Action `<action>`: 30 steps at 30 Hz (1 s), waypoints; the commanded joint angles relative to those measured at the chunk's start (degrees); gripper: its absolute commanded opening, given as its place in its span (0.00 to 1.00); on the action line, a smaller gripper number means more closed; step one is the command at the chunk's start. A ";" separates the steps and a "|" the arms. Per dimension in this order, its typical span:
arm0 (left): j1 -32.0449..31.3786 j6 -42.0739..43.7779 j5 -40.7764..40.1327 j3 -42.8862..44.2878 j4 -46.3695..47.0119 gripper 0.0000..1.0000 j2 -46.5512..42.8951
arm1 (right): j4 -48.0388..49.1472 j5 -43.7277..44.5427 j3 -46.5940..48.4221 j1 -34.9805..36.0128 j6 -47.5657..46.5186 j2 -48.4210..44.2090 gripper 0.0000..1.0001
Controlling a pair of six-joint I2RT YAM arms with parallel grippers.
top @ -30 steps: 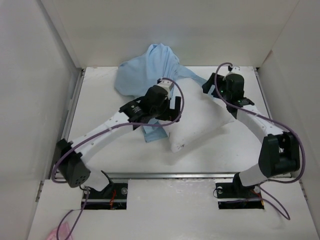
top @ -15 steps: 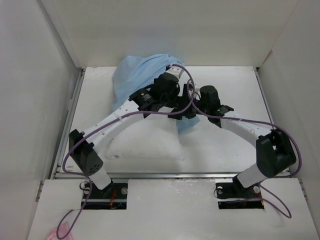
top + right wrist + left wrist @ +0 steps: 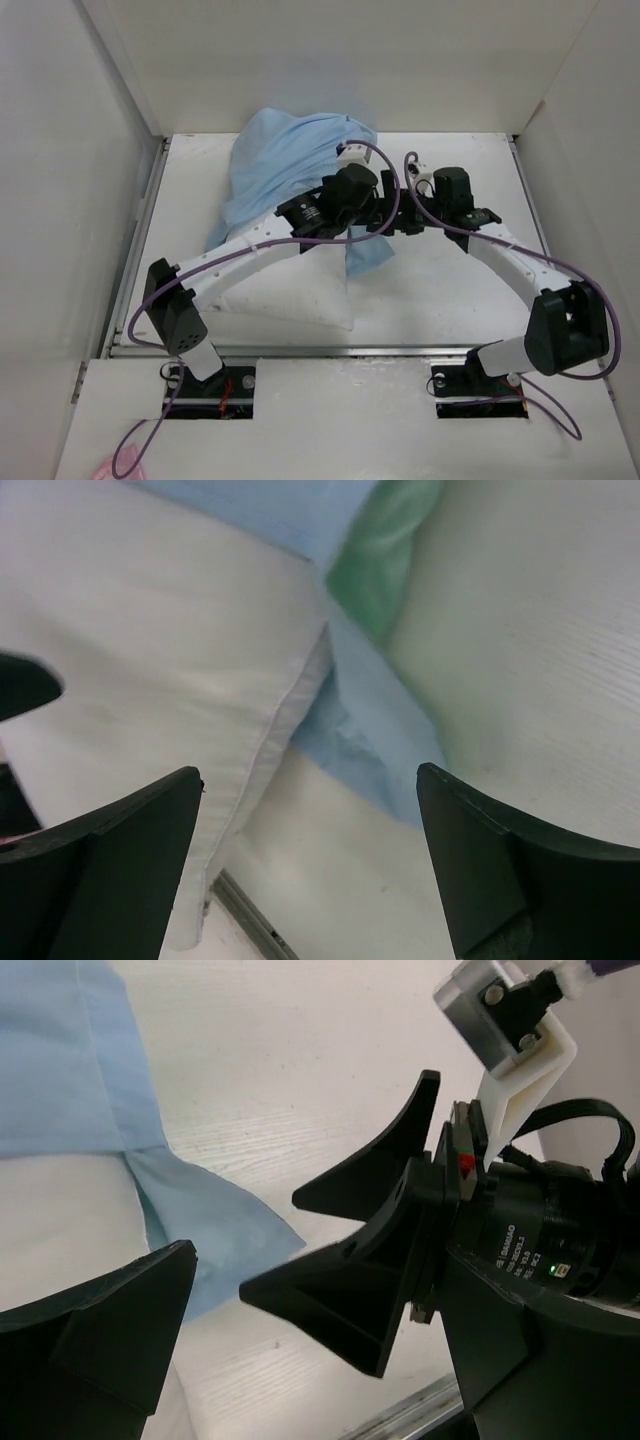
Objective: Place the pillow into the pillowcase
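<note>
The light blue pillowcase (image 3: 280,160) lies at the back left and covers the far part of the white pillow (image 3: 290,295). The pillow's near end sticks out toward the front edge. A loose blue flap (image 3: 368,255) hangs off the pillow's right side. Both grippers meet mid-table just right of it. My left gripper (image 3: 378,212) is open over bare table (image 3: 320,1360), with the pillowcase (image 3: 60,1060) and the pillow (image 3: 60,1210) to its left. My right gripper (image 3: 412,215) is open too (image 3: 310,860), above the pillow's seam (image 3: 150,660) and the flap (image 3: 370,740), whose green lining (image 3: 385,560) shows.
White walls (image 3: 110,150) close in the table on the left, back and right. A metal rail (image 3: 330,350) runs along the front edge. Purple cables (image 3: 400,190) loop over both wrists. The right wrist's camera (image 3: 530,1250) crowds the left wrist view.
The pillow has shifted from mid-table to the front left, and the pillowcase now spreads over its far part. The right gripper has swung in from the back right to meet the left gripper.
</note>
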 commanded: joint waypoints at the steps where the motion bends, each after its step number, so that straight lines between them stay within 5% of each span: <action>1: 3.20 -1.10 -14.20 -3.25 -30.30 1.00 -3.29 | -1.46 14.07 0.95 -12.69 3.08 0.39 0.93; 6: 3.20 10.49 4.87 -10.80 -2.67 1.00 -16.73 | 5.81 -1.33 -0.71 -12.69 0.97 1.62 0.93; 9: 3.99 12.95 9.63 -10.80 -0.59 1.00 -18.85 | 10.05 -4.82 -1.51 -12.69 0.96 1.01 0.93; 20: 2.23 7.53 -10.56 -0.97 -27.00 1.00 3.00 | 10.40 1.59 1.82 -9.61 -0.80 3.28 0.94; 27: 5.12 -1.09 -20.67 2.28 -33.53 1.00 17.06 | 13.56 4.38 2.35 -4.36 -3.33 8.91 0.94; 28: 5.13 -1.10 -21.56 3.34 -33.54 0.93 18.75 | 14.09 4.41 3.05 -2.95 -4.56 9.78 0.94; 29: 5.74 -1.10 -21.57 4.83 -33.54 0.40 20.24 | 14.62 4.41 3.06 -1.63 -6.66 12.23 0.95; 30: 5.75 0.03 -22.09 4.84 -33.54 0.06 22.26 | 15.41 4.41 3.84 -0.31 -7.55 13.65 0.95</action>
